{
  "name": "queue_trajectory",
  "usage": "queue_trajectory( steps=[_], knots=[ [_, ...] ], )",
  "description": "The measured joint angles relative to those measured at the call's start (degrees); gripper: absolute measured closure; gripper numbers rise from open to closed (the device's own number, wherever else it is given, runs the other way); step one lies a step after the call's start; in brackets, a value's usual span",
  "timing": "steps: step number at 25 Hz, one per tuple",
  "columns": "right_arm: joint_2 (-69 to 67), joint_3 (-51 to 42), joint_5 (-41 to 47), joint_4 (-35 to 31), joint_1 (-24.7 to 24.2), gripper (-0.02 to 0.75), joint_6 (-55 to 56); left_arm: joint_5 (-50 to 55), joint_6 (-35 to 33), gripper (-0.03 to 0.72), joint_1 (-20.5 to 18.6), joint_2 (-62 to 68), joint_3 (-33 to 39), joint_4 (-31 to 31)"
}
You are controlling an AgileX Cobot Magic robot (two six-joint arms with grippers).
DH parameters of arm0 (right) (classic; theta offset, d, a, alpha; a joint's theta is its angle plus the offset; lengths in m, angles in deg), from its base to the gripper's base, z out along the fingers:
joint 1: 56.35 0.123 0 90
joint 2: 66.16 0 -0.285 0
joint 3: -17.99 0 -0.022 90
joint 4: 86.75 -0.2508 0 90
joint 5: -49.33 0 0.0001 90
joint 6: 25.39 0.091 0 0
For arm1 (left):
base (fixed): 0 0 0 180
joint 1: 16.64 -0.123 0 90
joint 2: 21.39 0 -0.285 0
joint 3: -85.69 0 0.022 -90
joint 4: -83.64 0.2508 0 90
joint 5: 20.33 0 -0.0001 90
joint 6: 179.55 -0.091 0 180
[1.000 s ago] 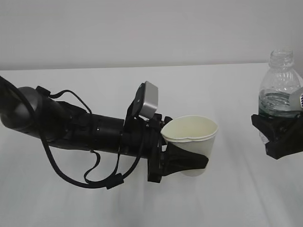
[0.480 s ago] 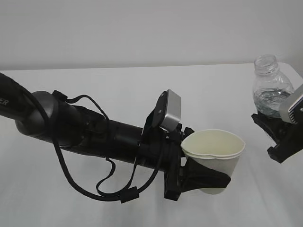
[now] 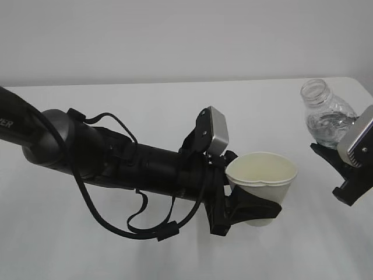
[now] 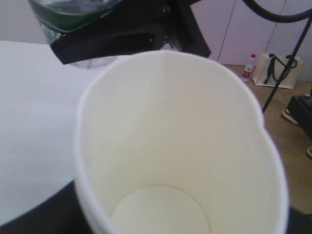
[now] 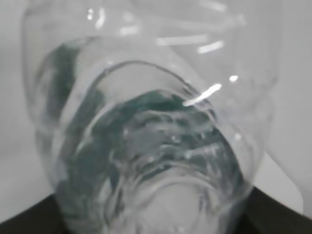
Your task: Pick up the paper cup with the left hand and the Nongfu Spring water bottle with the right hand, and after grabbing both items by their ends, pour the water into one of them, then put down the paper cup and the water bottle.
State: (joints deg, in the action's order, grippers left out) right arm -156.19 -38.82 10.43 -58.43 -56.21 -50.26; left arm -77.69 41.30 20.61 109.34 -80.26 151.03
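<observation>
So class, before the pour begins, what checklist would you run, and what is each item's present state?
1. Paper cup held by the left hand: ok.
2. Cup upright, mouth open upward: ok.
3. Cup inside dry and empty in the left wrist view: ok.
4. Water bottle held by the right hand: ok.
5. Bottle uncapped, tilted toward the cup: ok.
6. Bottle mouth over the cup: not ok, it sits off to the side.

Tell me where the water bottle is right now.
In the exterior view, the water bottle is at far right, held in the right pincer, tilted toward the paper cup.
</observation>
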Motion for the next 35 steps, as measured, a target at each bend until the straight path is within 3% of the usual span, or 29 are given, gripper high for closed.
queue_trajectory(
  steps=[35],
  knots=[
    [0.0,0.0,-1.3,0.3,0.0,0.314,-25.3,0.8,0.7,0.262,0.0,0.0,0.0,2.2]
  ],
)
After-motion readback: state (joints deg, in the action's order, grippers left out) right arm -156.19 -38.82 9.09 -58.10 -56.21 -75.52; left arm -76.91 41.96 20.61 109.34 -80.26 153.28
